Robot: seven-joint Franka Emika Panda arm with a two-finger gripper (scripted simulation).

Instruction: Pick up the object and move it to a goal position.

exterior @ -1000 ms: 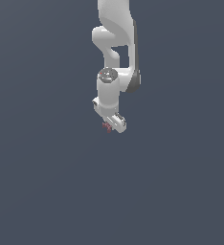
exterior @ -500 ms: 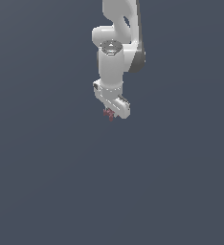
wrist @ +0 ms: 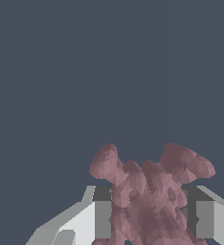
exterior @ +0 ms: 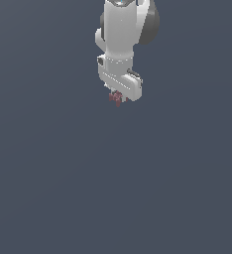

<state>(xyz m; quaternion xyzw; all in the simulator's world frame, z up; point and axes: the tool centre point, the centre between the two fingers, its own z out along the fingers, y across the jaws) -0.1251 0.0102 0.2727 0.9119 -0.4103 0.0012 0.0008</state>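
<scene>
since a second ago the hand (exterior: 119, 97) has risen, clamped on the object (wrist: 150, 201). its thick main part sits between the fingers (wrist: 102, 218), knobbly prongs sticking out past them, so it is held firmly.

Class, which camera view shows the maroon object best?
The wrist view: the object fills it, lobed prongs clear past the fingers. The exterior view shows only a speck under the gripper.

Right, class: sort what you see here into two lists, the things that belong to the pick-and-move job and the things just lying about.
Belongs to the job:
- the maroon pronged object, clamped between the fingers
- the gripper, shut on it

Just lying about:
- nothing else shows; only a plain dark grey background
</scene>
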